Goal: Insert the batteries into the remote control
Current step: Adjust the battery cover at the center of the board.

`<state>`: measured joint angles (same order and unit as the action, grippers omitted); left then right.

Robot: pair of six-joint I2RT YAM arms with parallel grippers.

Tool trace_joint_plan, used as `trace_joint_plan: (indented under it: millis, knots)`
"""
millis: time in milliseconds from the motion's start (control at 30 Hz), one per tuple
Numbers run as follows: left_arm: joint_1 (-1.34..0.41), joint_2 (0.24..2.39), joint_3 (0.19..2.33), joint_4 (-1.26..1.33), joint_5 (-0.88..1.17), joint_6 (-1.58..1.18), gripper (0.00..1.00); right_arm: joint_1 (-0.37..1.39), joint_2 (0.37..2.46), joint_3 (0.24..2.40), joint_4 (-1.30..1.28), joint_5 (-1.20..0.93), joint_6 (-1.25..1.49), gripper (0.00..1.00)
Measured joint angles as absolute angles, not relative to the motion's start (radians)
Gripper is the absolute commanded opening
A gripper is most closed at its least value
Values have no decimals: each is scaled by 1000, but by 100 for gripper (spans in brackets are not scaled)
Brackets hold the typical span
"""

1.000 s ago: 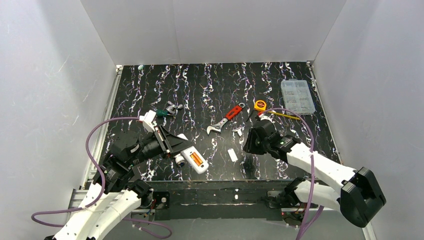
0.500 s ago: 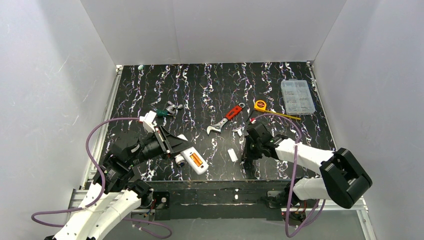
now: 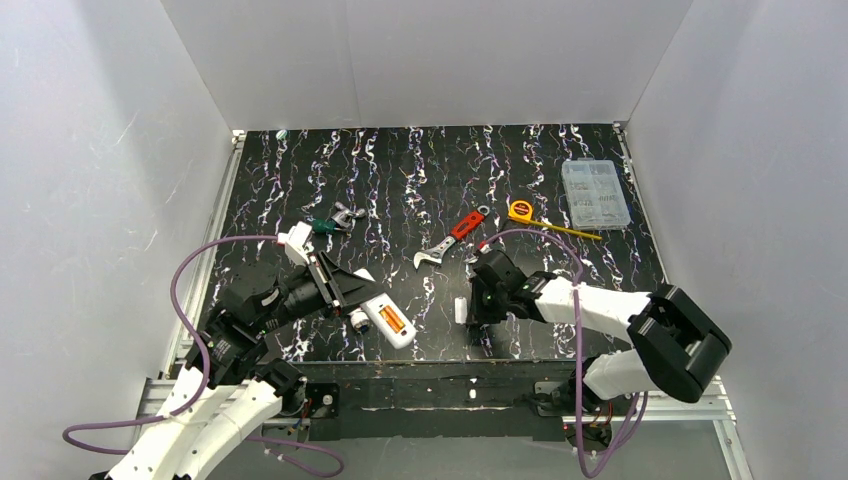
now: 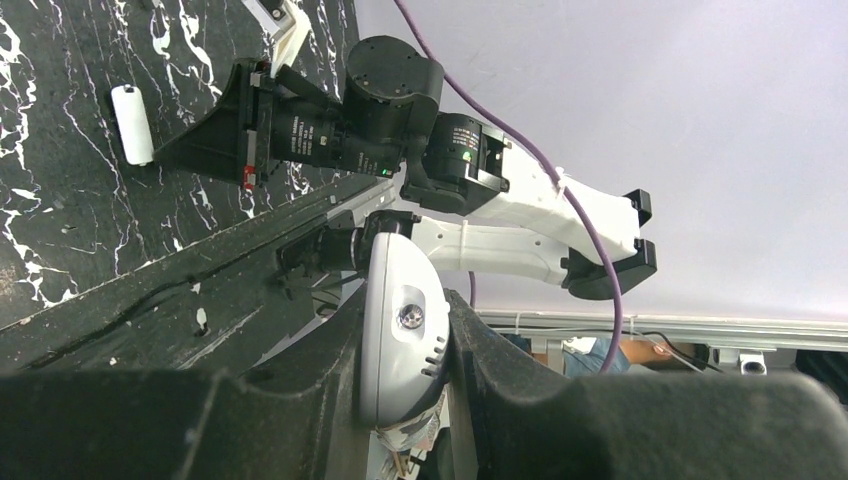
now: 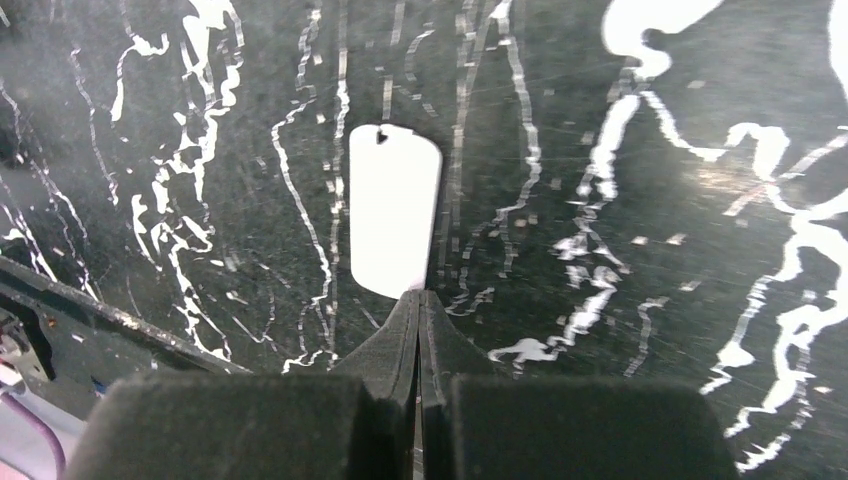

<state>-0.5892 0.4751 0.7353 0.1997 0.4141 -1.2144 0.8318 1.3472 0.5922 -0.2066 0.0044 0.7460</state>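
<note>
Remote control [image 3: 402,334]: back up, clamped in my left gripper [image 4: 405,345].
Batteries [image 3: 394,319]: orange, seated in its recess; I cannot tell the count.
Cover [image 5: 394,208]: off, lying right of the remote control. My right gripper [image 5: 420,300], fingers pressed together and empty, sits at its edge.
Left to do: fit the cover.

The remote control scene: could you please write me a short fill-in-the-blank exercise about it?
1. The left gripper is ___ on the remote control.
2. The battery showing in its recess is ___ in colour.
3. The right gripper, fingertips together, sits at the near edge of a flat ___ cover piece lying on the table.

Missing words: shut; orange; white.
</note>
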Motion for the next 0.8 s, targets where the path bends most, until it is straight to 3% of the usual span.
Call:
trace_joint_plan:
  millis: [800]
  knots:
    - [-589,442,735,141,399,-1195,0,940,1695,957,-268,85,687,1]
